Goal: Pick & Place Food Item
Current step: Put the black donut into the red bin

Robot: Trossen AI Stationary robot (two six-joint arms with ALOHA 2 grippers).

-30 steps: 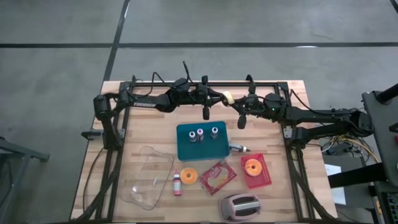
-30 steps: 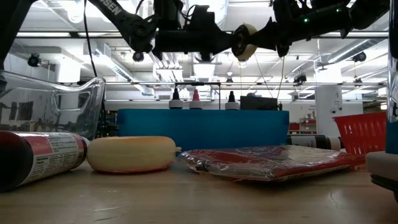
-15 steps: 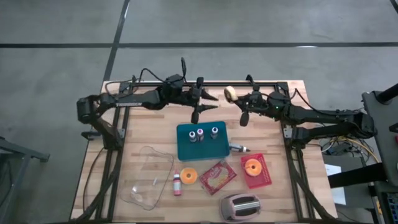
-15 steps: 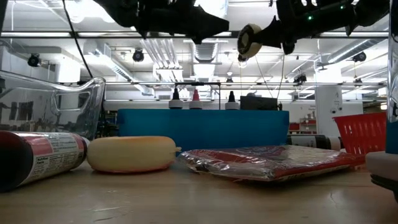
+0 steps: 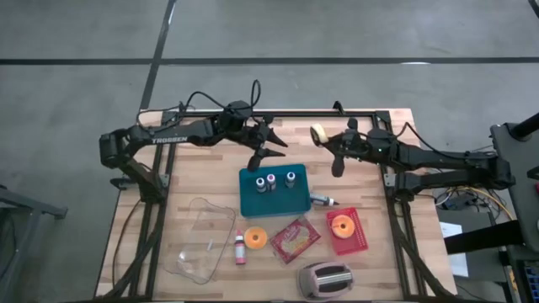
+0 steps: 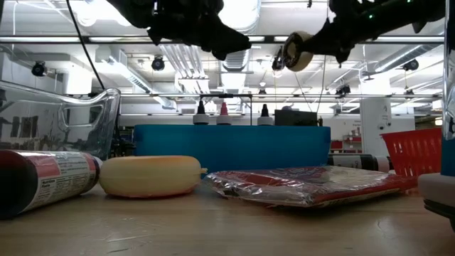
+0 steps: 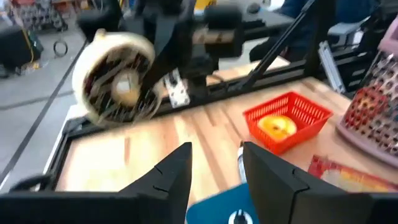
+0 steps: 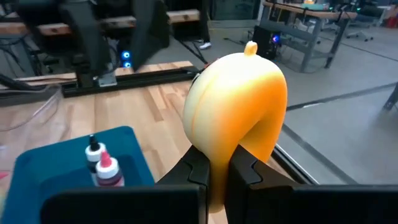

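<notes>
White capitals reading "TROSSEN" run along the left arm [image 5: 168, 138], seen from above. The bottle [image 6: 44, 179] lying at the near left of the worktop carries a label with small printed lines, but they are too fine to read. No other writing can be made out.

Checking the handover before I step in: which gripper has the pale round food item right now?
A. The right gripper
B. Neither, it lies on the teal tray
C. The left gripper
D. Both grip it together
A. The right gripper is shut on the pale round food item, held up above the table's back edge, while the left gripper stands open and apart from it, over the teal tray.
</notes>
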